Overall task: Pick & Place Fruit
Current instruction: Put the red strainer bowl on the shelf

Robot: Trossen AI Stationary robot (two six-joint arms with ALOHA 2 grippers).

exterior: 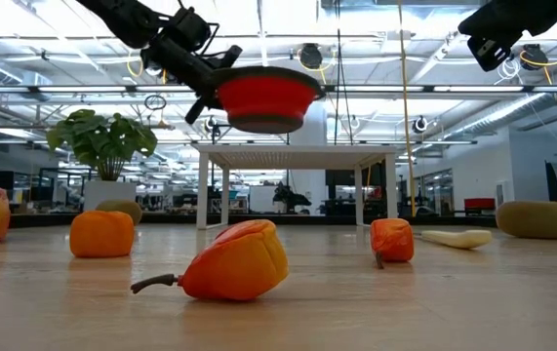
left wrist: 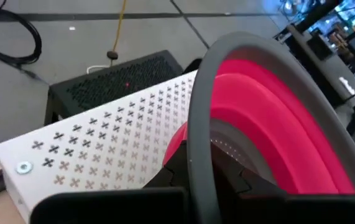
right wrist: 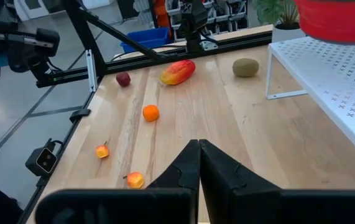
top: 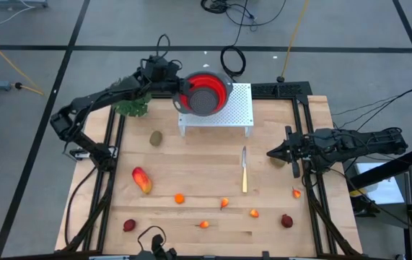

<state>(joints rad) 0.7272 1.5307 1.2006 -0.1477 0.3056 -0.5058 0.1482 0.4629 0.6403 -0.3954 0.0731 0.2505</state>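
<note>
Gripping a round red ribbed bowl (top: 207, 92): left claw (top: 182, 92), over perforated white rack (top: 238, 112).

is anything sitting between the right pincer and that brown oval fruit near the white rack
The knife does. The right pincer, shut, hovers at the table's right side; the blade end crosses the way from it to the brown oval fruit. The knife's handle lies nearer the front, off that line.
</note>
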